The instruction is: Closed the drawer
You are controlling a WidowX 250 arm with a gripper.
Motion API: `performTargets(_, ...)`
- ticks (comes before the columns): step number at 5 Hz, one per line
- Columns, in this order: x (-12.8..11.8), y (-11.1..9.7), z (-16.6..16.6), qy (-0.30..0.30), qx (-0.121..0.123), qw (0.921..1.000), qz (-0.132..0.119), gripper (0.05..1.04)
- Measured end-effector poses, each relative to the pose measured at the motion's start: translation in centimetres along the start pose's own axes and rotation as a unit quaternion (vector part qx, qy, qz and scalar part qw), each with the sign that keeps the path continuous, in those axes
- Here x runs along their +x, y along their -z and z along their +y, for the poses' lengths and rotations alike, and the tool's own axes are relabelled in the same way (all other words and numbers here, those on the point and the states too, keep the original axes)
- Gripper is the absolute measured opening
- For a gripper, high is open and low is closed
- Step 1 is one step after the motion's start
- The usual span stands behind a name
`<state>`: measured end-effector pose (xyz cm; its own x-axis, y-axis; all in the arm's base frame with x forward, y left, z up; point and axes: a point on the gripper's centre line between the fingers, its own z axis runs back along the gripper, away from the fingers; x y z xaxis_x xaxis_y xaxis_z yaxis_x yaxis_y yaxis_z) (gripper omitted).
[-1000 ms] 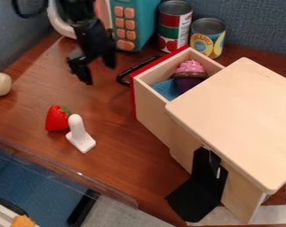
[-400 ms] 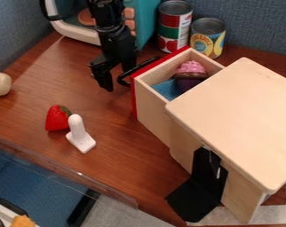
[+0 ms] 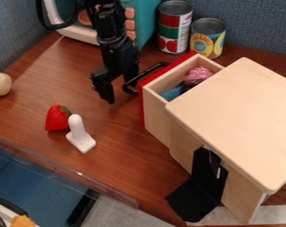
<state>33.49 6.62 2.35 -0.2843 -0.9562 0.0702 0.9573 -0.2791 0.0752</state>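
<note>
Drawer: part-way out of the wooden cabinet, its red front facing the upper left of your view. The pink-topped toy and a blue piece lie inside.

Hand is at the near end of the black handle, apparently against it. Fingers parted, gap between them; nothing gripped that you can make out.

Step in hand, by my reading: the push, under way but well short of done. Next, you want steady pressure along the drawer's own line, toward the lower right, until the red front meets the cabinet. Contact looks off to one end of the front, so watch for the drawer skewing and binding, or the hand slipping off the handle. Shifting toward the middle of the front may help if it sticks.

Against the earlier frames: the drawer has slid a little way in, and more of the pink-topped toy is now under the cabinet top. You brought the hand across from the upper left to the handle, then a touch lower. Strawberry and white piece unmoved on the table.
</note>
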Motion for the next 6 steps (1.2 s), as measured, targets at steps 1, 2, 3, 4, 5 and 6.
performTargets(1, 0.7, 0.5, -0.8, 0.006, 0.001, 1.0, 0.002, 1.001)
performTargets(2, 1.2, 1.2, -1.4, 0.016, -0.003, 0.9999, 0.003, 1.001)
performTargets(3, 2.0, 1.5, -1.4, 0.028, -0.007, 0.9996, 0.001, 1.001)
performTargets(4, 3.5, 1.8, -1.3, 0.042, -0.018, 0.9989, -0.005, 1.001)
performTargets(5, 5.0, 1.9, -1.3, 0.055, -0.027, 0.998, -0.013, 1.001)
performTargets(6, 6.4, 2.0, -1.3, 0.059, -0.039, 0.9973, -0.018, 1.001)
